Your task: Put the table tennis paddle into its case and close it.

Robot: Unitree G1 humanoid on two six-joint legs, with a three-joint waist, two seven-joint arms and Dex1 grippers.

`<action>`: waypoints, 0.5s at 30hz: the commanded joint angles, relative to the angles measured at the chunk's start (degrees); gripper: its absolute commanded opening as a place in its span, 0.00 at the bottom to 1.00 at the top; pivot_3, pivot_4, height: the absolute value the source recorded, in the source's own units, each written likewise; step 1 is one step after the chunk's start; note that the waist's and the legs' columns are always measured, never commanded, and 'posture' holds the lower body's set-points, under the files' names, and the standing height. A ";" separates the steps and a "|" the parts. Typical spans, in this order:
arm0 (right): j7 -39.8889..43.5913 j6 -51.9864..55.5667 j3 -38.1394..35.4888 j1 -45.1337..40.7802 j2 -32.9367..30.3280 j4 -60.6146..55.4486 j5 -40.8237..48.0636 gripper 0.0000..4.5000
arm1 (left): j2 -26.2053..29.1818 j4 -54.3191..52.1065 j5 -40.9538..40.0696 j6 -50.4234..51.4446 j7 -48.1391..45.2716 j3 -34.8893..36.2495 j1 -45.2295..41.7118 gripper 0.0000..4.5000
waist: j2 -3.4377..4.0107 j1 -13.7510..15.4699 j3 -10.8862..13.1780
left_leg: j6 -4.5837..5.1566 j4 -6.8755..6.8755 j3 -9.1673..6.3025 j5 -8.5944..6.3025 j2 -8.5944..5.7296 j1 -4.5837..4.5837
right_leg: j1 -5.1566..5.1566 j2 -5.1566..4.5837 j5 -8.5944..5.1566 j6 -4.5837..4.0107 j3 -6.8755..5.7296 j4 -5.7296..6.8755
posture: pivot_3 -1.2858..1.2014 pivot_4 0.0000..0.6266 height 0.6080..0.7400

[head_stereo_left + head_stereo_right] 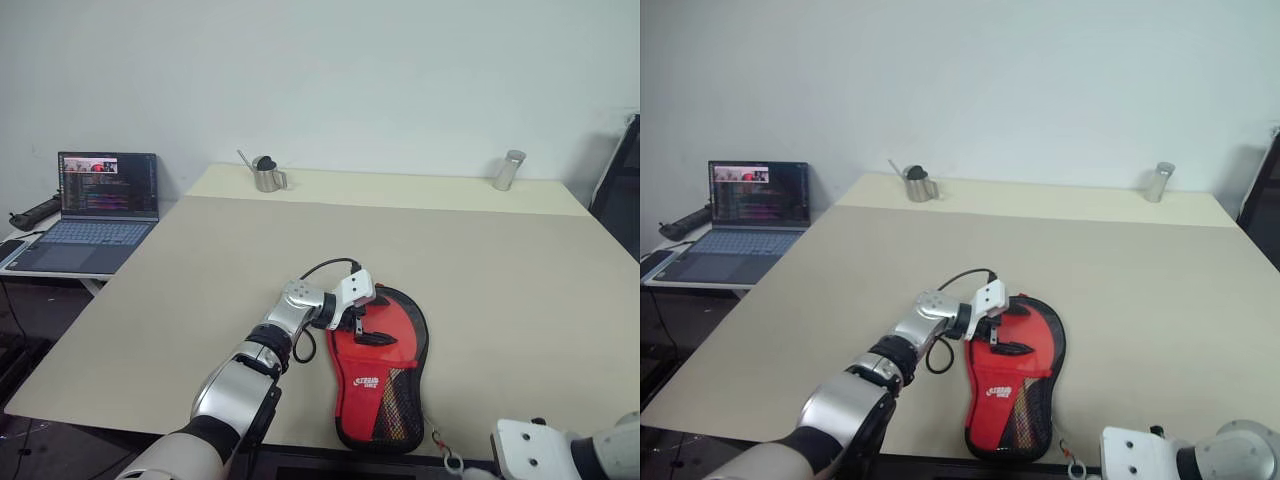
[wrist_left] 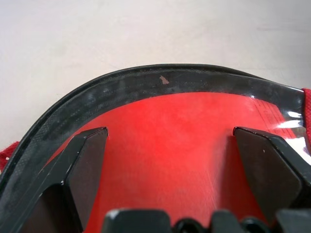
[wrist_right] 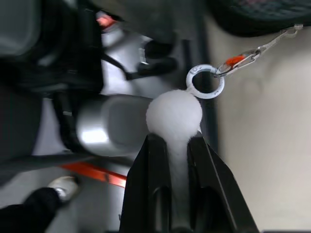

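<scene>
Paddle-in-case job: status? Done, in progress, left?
Done: case lies flat, red side up; paddle inside can't be confirmed. In hand: open left hand over its round end; right hand shut on the white ball clipped near the case. Left: probably closing it; closure unreadable.

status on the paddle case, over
left gripper open over case, red side up. right gripper shut on white ball. metal pot, tumbler far back.
</scene>
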 commanded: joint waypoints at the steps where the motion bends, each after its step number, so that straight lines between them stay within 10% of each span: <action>1: -1.63 -3.03 -2.05 2.49 -2.13 -1.91 3.97 0.01 | -0.57 3.87 4.49 1.05 1.82 -2.80 1.54 1.00 | -0.05 0.00 0.03 | 0.00 0.00 -0.01 0.00 0.03 0.15 | 0.16 -0.09 0.00 0.00 -0.01 -0.01 | 0.52 0.24 1.00; 12: -11.73 -4.94 -2.98 5.21 -7.76 -1.91 13.30 0.00 | -1.18 4.39 4.72 0.33 2.39 -2.29 1.23 1.00 | -0.09 -0.06 0.04 | -0.07 -0.07 -0.04 -0.05 0.02 0.55 | 0.58 -0.29 -0.09 -0.11 -0.16 -0.11 | 0.52 0.24 1.00; 15: -12.47 -4.13 -3.91 3.76 -9.16 -1.91 16.84 0.22 | -0.74 4.13 4.52 -0.04 2.00 -2.11 1.79 1.00 | -0.10 -0.08 0.04 | -0.07 -0.07 -0.07 -0.05 0.02 0.55 | 0.58 -0.29 -0.09 -0.11 -0.20 -0.11 | 0.52 0.24 1.00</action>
